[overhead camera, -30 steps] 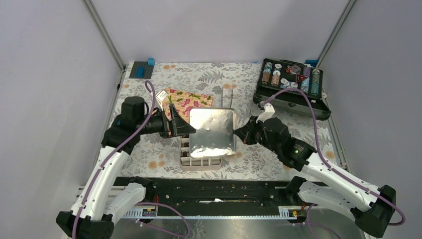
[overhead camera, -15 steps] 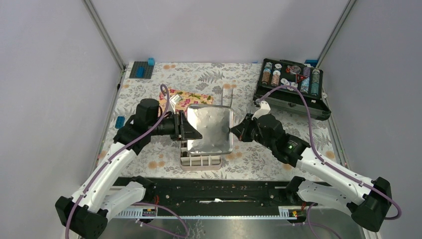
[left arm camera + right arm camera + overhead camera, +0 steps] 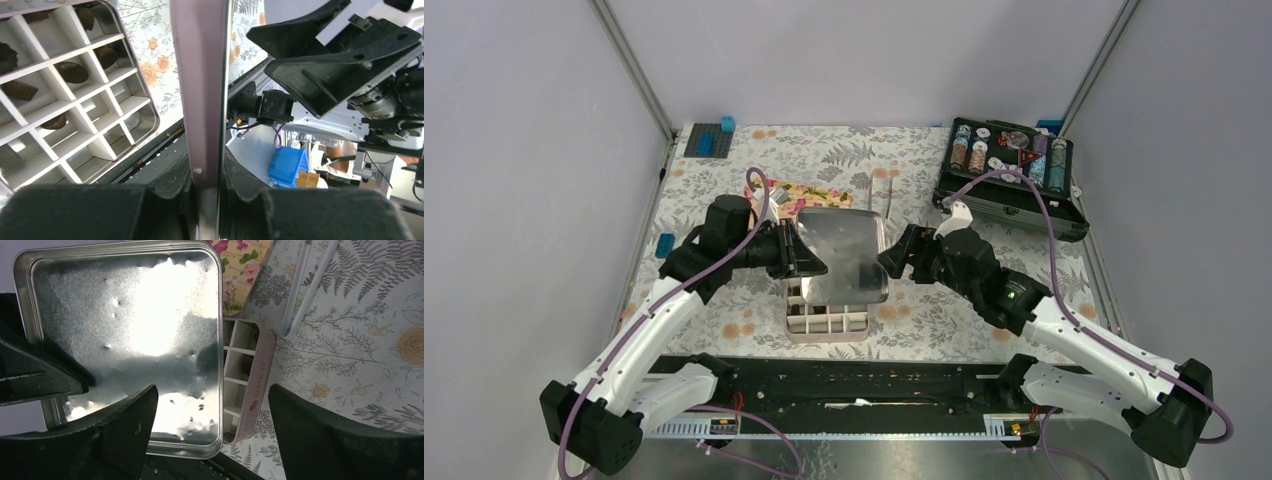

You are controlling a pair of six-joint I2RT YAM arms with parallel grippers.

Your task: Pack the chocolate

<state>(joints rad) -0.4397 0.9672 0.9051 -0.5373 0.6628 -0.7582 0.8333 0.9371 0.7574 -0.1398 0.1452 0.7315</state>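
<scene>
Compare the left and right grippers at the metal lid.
The left gripper is shut on the left edge of the metal lid; the right gripper stands open at its right edge, gripping nothing. The left gripper alone carries the lid; the right gripper carries no load. Both face each other across the lid, above the pink gridded box.

A leaf-patterned bench cloth (image 3: 824, 150) lies underneath everything. At back right, an open black case (image 3: 1012, 200) holds rows of striped poker chips (image 3: 976, 155). A flowered pouch (image 3: 814, 197) and pale tongs (image 3: 887, 190) lie mid-bench. Blue blocks (image 3: 727, 124) sit back left.
</scene>
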